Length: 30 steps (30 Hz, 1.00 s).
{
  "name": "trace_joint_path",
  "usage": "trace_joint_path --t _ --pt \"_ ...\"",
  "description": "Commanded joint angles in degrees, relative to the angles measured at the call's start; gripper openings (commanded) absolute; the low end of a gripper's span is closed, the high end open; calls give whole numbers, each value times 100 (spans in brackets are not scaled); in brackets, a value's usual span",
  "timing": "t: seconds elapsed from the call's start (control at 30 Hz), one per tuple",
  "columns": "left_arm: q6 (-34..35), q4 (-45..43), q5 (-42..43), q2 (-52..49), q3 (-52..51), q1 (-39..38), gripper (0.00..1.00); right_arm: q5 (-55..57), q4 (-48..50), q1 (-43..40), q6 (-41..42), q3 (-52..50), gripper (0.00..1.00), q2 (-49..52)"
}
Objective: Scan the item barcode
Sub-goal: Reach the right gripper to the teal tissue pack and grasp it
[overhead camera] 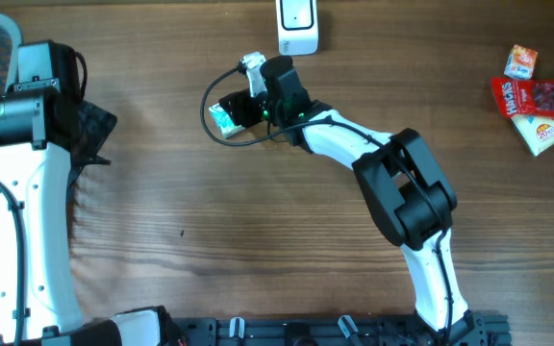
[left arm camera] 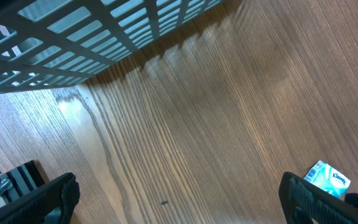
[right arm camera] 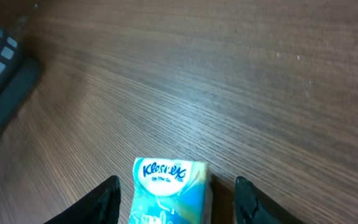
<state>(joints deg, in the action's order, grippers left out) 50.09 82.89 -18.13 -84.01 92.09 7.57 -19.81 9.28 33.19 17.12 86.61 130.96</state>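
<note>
Fingers flank tissue pack; wooden table

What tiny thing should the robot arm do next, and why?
Probably close the right end effector on the Kleenex pack: it lies between the open fingers with gaps on both sides, so it isn't gripped yet for carrying to the scanner.

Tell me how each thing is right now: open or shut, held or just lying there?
tissue pack, lying down, not gripped.
right gripper, open around the tissue pack.
left gripper, wide open, empty.
scanner, resting alone, untouched.
snack packs, lying in a pile, untouched.
</note>
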Motion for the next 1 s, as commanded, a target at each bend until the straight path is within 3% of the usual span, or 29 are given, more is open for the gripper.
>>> trace_joint_path --t 0.0,0.37,0.67,0.87,0.97 --pt "52 2 -35 -4 -28 28 100 96 -31 -4 101 33 58 245" --pt "52 2 -35 -4 -28 28 100 101 -444 -2 -46 28 41 280" --pt "52 2 -35 -4 -28 28 100 85 -656 4 -4 26 35 299" --pt "52 2 -35 -4 -28 28 100 31 -640 136 131 28 36 442" --pt "52 2 -35 -4 -28 28 100 31 -708 146 133 28 23 437"
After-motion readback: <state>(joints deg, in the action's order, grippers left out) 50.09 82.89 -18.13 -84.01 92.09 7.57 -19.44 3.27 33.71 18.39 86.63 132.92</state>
